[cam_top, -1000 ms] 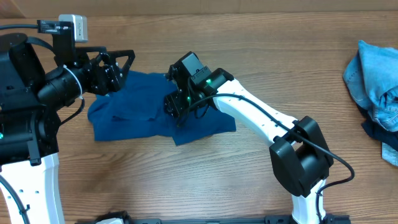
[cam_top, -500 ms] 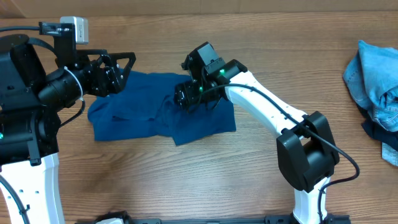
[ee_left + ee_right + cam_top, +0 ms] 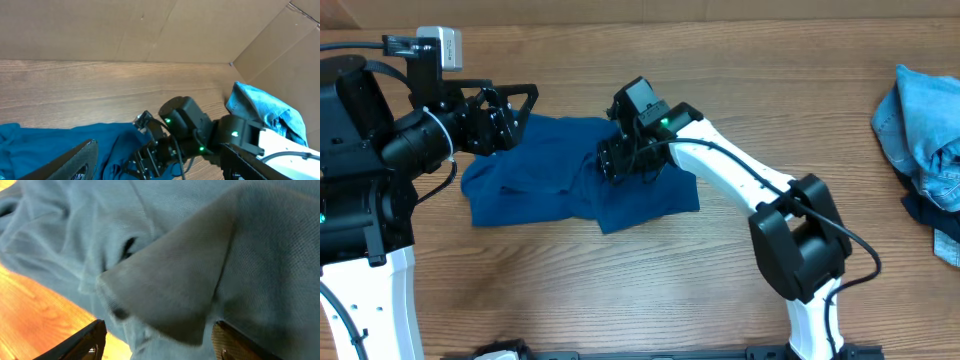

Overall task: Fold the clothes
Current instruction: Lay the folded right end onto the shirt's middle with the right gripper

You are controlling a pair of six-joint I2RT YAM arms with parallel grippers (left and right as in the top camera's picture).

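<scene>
since a second ago the right gripper (image 3: 613,163) has shifted a little toward the far-right side of the deep-blue plain knit shirt (image 3: 535,188), its wrist swinging up and then settling back down, while the left gripper (image 3: 524,107) has kept its place and the shirt's outline has barely changed.

the folding looks to be at an early stage. the shirt lies on the brown wooden table (image 3: 740,50) as a rumpled, uneven shape: one panel sticks out at the near-right corner and creases run across the middle, so no clean, squared fold shows yet. smoothing it, bringing the sides in and doubling it over all seem still to do. a heap of pale blue denim garments (image 3: 920,120) sits well apart at the right edge of the table, unfolded.

the right gripper is low over the middle of the shirt, toward its right half. in the right wrist view its two fingers stand well apart at the bottom corners, with a raised flap of the blue fabric bulging up between them; the jaws are not pinched on it, so i judge it is holding nothing for now.

the left gripper hovers at the shirt's far-left corner, well above the cloth. the left wrist view shows its fingers spread wide with nothing between them, the shirt lying below and ahead.
</scene>
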